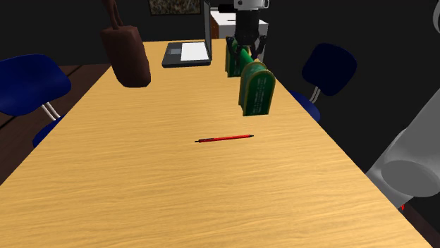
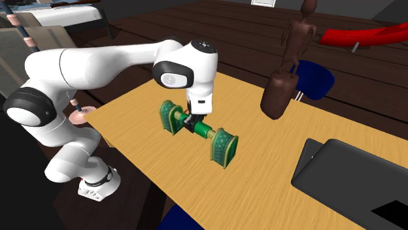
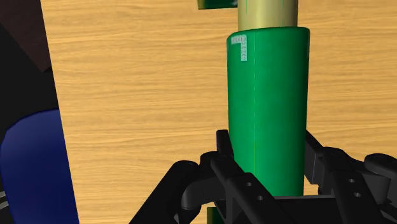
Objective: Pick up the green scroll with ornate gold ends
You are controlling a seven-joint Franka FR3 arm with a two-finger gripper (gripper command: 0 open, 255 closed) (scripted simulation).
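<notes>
shoulder view, hand: the hand (image 1: 248, 51) comes down from above near the far end of the bench (image 1: 176, 190), clenched on the green scroll (image 1: 248, 77)
shoulder view, scroll: gripped at mid-shaft; one ornate green-and-gold end faces the camera and the other sits behind it
shoulder view, other things: a red pen (image 1: 224, 139) lies nearer the camera, apart from the scroll; an open laptop (image 1: 187, 53) is at the far end; a brown figure (image 1: 125, 49) is on the view's left
second exterior view, hand: grasping the shaft between the two end pieces, with the white arm (image 2: 111, 65) arching over it
second exterior view, scroll: over the bench near the arm's side; can't tell if its ends touch the wood
wrist view, fingers: black fingers (image 3: 222, 146) press both sides of the green shaft, with a gold collar beyond them
wrist view, background: bench wood and a blue chair (image 3: 35, 172) off its edge
</notes>
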